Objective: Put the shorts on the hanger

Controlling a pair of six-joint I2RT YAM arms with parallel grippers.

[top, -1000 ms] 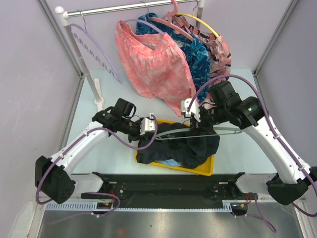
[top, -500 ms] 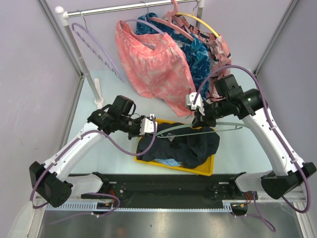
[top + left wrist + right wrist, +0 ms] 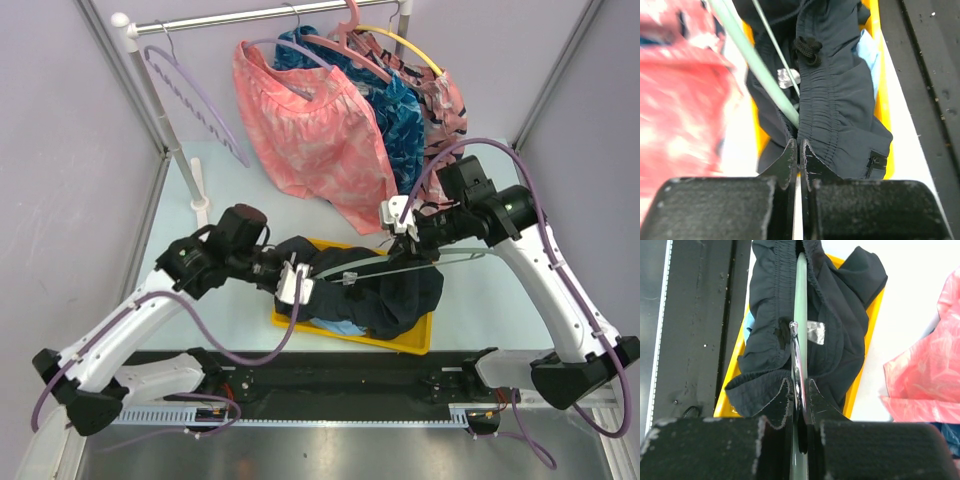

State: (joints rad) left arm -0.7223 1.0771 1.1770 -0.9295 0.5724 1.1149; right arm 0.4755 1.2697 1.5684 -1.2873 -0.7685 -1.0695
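The left arm (image 3: 150,302) is extended over the tray (image 3: 418,346), left fingers (image 3: 788,161) clenched on the shorts (image 3: 840,100); the right arm (image 3: 548,272) is bent inward, right fingers (image 3: 782,398) clamped on the hook (image 3: 796,352) of the hanger (image 3: 800,295).

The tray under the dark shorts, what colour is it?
The tray is bright yellow. It shows best in the top external view.

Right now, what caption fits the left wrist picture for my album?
Left gripper pinches the waistband of the dark shorts beside the mint-green hanger, over the yellow tray.

Dark navy shorts (image 3: 840,115) — yellow tray (image 3: 883,100), mint-green hanger (image 3: 757,65).
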